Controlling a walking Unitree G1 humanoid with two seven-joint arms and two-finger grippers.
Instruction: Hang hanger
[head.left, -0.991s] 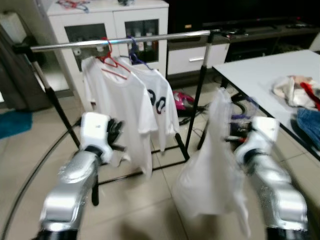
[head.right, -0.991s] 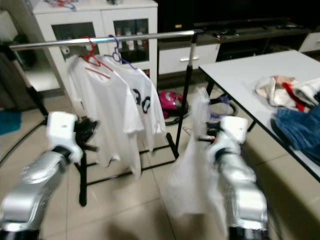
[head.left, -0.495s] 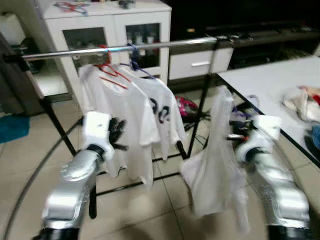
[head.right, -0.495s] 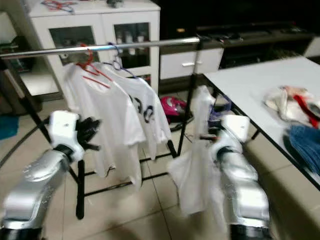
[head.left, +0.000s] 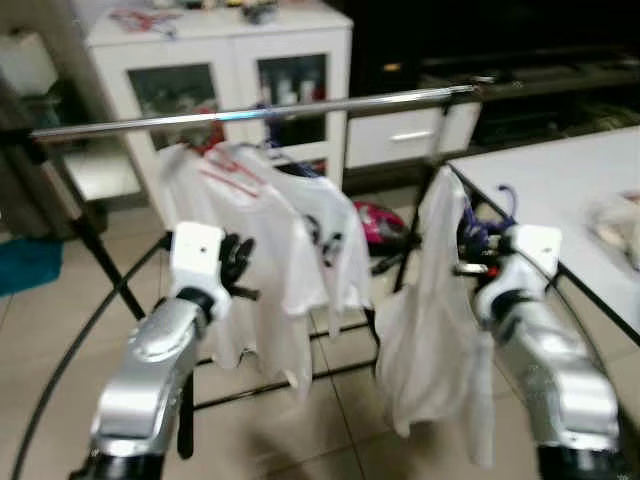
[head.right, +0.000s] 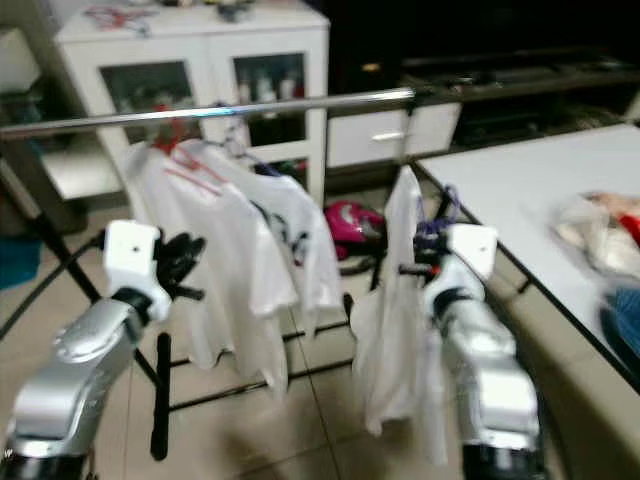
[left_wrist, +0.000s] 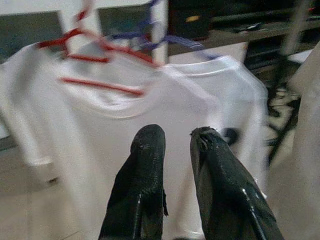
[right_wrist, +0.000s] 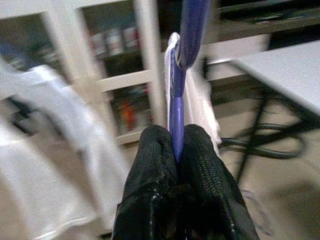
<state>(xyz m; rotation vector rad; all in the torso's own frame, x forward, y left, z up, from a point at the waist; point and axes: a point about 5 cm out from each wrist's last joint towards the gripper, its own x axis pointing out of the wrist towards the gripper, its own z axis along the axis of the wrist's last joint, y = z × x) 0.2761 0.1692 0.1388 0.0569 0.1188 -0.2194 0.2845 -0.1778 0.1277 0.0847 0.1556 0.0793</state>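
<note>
My right gripper (right_wrist: 172, 150) is clamped on a purple hanger (right_wrist: 186, 55), its 2 fingers (right_wrist: 152, 165) pressed flat against either side of the hanger's thin bar. The hanger stands upright out of my grip, long axis close to vertical, its hook (head.left: 503, 200) curling at the top above my wrist. A white shirt (head.left: 430, 320) drapes from it and hangs straight down in front of my right arm, its hem well above the tiled floor (head.left: 60, 330).

I hold this load near the right end of the clothes rack (head.left: 250, 112), just beside its black upright post (head.right: 400, 130) and below the level of the silver rail. The hook is not on the rail; it sits lower and on my side of it.

My left gripper (left_wrist: 172, 170) is raised in front of the garments on the rack, its 2 fingers (left_wrist: 145, 170) a narrow gap apart, holding nothing. Toward the left end of the rail hang 2 white t-shirts (head.left: 260, 250), 1 on a red hanger (left_wrist: 95, 70) and 1 on a blue hanger (left_wrist: 150, 35).

A white table (head.right: 520, 190) stands to my right with crumpled clothes (head.right: 610, 225) toward its near edge. A white cabinet (head.left: 230, 70) with glass doors stands behind the rack.
</note>
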